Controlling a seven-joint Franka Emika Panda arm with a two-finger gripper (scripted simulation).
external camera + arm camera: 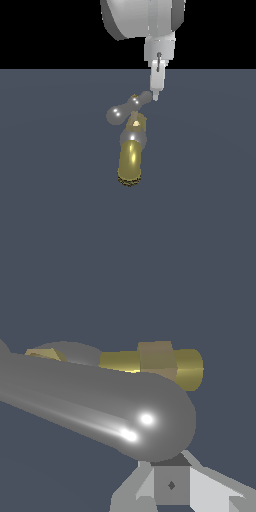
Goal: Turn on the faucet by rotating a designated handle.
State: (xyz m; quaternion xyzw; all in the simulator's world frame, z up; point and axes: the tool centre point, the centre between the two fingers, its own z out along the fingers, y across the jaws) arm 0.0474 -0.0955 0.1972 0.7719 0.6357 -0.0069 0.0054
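The handle [95,401], a glossy silver-grey metal crossbar with rounded knobs, has one knob touching the white claw [156,95], whose jaws look clenched, grasping nothing. It looks rigid and slippery; push near that knob for leverage. Just beyond and below lies the brass-gold cylindrical faucet [131,162].

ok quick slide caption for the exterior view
Gripper meets one arm of the silver handle atop the brass faucet.

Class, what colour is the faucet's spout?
Shiny brass-gold; the spout shows best in the exterior view.
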